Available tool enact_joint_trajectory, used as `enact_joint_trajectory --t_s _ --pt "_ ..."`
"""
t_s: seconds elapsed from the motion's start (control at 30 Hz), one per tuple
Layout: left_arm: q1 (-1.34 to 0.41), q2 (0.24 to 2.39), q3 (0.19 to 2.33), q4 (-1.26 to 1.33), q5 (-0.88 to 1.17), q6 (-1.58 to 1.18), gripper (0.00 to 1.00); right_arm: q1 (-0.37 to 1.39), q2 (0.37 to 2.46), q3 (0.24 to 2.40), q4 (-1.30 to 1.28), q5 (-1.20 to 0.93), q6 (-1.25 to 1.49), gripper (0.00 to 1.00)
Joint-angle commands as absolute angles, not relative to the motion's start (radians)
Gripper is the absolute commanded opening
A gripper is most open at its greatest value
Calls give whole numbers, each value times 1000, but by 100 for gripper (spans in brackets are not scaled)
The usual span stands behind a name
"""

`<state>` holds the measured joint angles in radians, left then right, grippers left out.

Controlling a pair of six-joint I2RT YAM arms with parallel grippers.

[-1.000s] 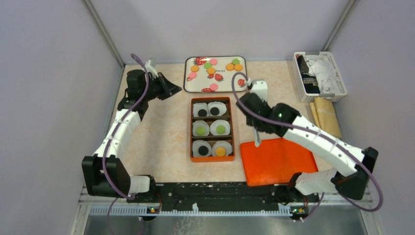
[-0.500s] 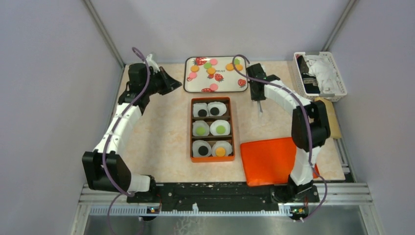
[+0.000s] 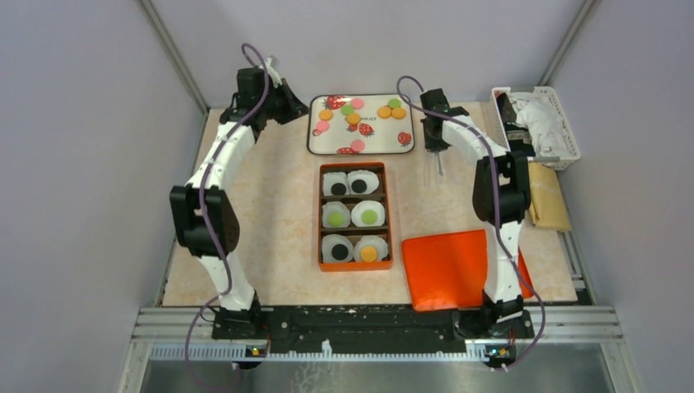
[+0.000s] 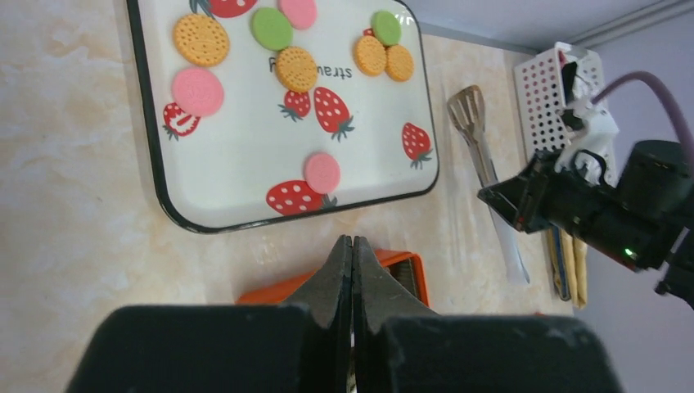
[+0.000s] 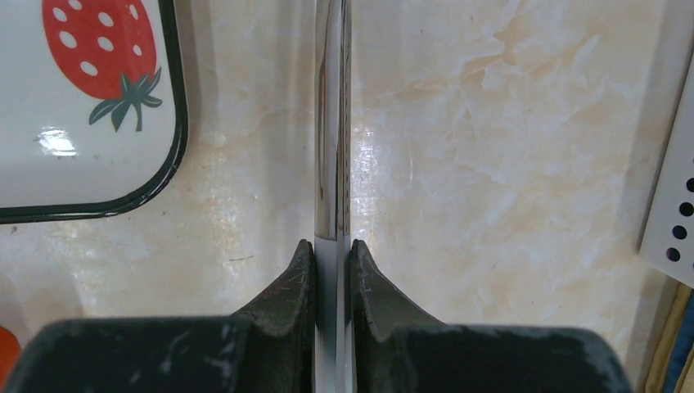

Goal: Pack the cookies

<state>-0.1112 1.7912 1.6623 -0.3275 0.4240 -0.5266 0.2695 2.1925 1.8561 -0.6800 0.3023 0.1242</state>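
Note:
Several orange, pink and green cookies [image 3: 353, 118] lie on the strawberry-print tray [image 3: 380, 133] at the back; they also show in the left wrist view [image 4: 295, 69]. The orange box [image 3: 319, 221] holds white paper cups with black [image 3: 338, 188], green [image 3: 370, 216] and orange [image 3: 369, 254] cookies. My left gripper [image 3: 292, 110] is shut and empty at the tray's left edge; in its wrist view [image 4: 352, 242] it hovers over table near the tray [image 4: 245, 147]. My right gripper [image 3: 434, 135] is shut on metal tongs [image 3: 439, 166], right of the tray. The tongs [image 5: 333, 123] point away from the gripper [image 5: 331, 246].
An orange lid [image 3: 454, 266] lies right of the box. A white basket [image 3: 536, 123] with cloth stands at the back right, with a tan roll [image 3: 550, 196] in front of it. The tray's corner [image 5: 82, 123] lies left of the tongs.
Both arms have swung toward the back. The left gripper moved up to the tray's left edge. The right gripper carried the tongs from beside the box to the tray's right side.

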Motion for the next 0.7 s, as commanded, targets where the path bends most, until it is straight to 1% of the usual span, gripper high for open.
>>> enact_joint_trajectory --t_s 0.0,0.13,0.27,0.43,0.53,0.6,0.63,0.67 --pt "-114 1955 1835 -367 417 -482 0 251 2241 1910 -821 324 156 0" --pt "-114 2018 1851 -359 448 -472 0 251 2210 1855 -834 337 207 0" --pt "-114 2006 1831 -368 424 -484 0 249 2228 1897 -912 349 231 0" --pt "-116 1978 1867 -478 341 -419 0 250 2258 1918 -996 311 232 0" --pt "-115 1976 1878 -546 281 -374 0 250 2261 1911 -1000 303 223 0" --pt "-114 1989 1898 -577 274 -365 0 249 2274 1918 -1005 297 216 4" --pt "-114 2000 1913 -588 279 -366 0 248 2279 1929 -1009 297 213 8" --pt "-114 2011 1932 -598 286 -370 0 248 2284 1936 -1012 298 210 16"
